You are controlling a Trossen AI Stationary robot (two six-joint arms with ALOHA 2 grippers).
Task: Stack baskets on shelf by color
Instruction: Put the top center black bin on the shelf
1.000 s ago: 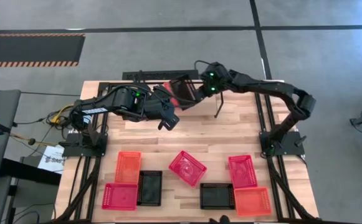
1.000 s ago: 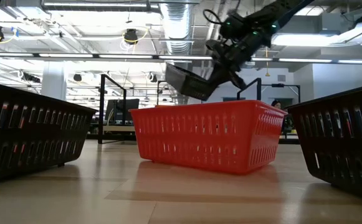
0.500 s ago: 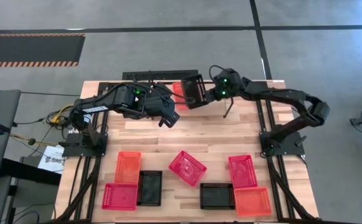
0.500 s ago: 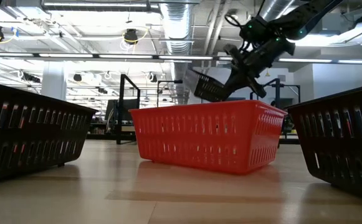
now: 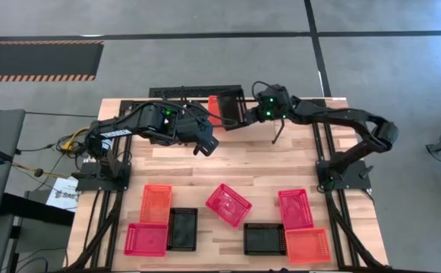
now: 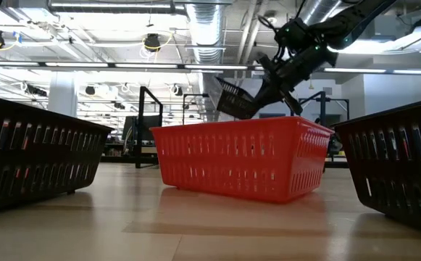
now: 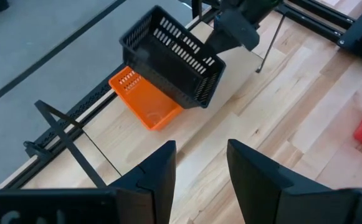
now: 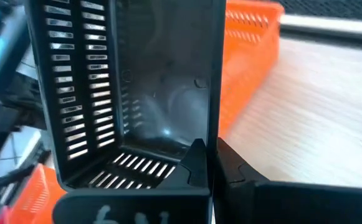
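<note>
My right gripper (image 5: 259, 111) is shut on a black basket (image 5: 232, 112) and holds it tilted in the air by the table's far edge. Just beyond and below it an orange basket (image 7: 144, 99) lies flat on its bottom on the shelf (image 5: 182, 92). In the low view the black basket (image 6: 235, 101) hangs behind a pinkish-red one (image 6: 239, 156). My left gripper (image 7: 199, 168) stands open and empty above the table, left of the black basket, pointing slantwise down at it. My right gripper pinches one side wall of the black basket at its rim (image 8: 215, 134), close to a corner. One finger (image 8: 196, 163) is inside the basket and one outside. It comes from the table's right, slanting down. The basket is lifted clear and tipped, its hollow facing the gripper.
Several baskets lie near the front edge: orange (image 5: 155, 203), pinkish-red (image 5: 146, 239), black (image 5: 182, 229), pinkish-red, black (image 5: 264, 239), pinkish-red, orange (image 5: 307, 245). A thin black upright (image 5: 277, 130) stands under the right arm. Bare wood lies mid-table.
My right gripper has carried the black basket a little toward the table's right edge and down, rolling at the wrist, so the basket has turned and now hangs lower, beside the orange basket. It has stayed shut on it.
</note>
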